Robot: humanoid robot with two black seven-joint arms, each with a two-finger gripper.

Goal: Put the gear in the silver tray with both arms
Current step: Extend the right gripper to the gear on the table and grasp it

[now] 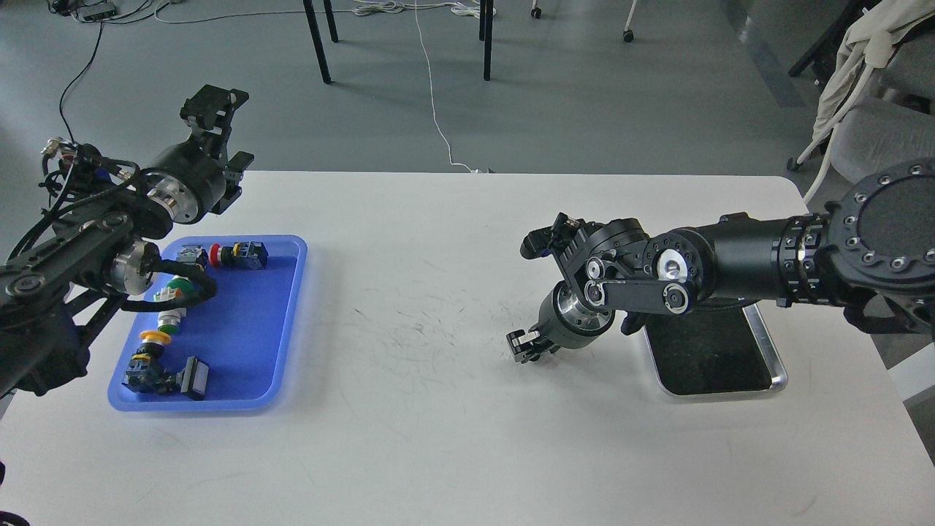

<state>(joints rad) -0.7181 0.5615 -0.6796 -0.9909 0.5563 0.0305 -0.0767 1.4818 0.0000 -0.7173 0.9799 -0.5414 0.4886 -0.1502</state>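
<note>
The silver tray (776, 369) lies at the right of the white table, its far left part hidden under my right arm. Its dark bottom is bare where it shows. The gear is several small push-button switch parts (235, 254) in the blue plastic tray (286, 321) at the left. My left gripper (225, 136) is raised above the table's far left edge, beyond the blue tray, open and empty. My right gripper (524, 345) hangs low over the table centre, left of the silver tray; it is small and dark, and its fingers cannot be told apart.
Parts with red, green and yellow caps (155, 337) lie along the blue tray's left side. The table middle (409, 329) shows scuff marks. Chair legs (318, 44) and a white cable (435, 109) are on the floor beyond the table. A chair with cloth (869, 88) stands at the far right.
</note>
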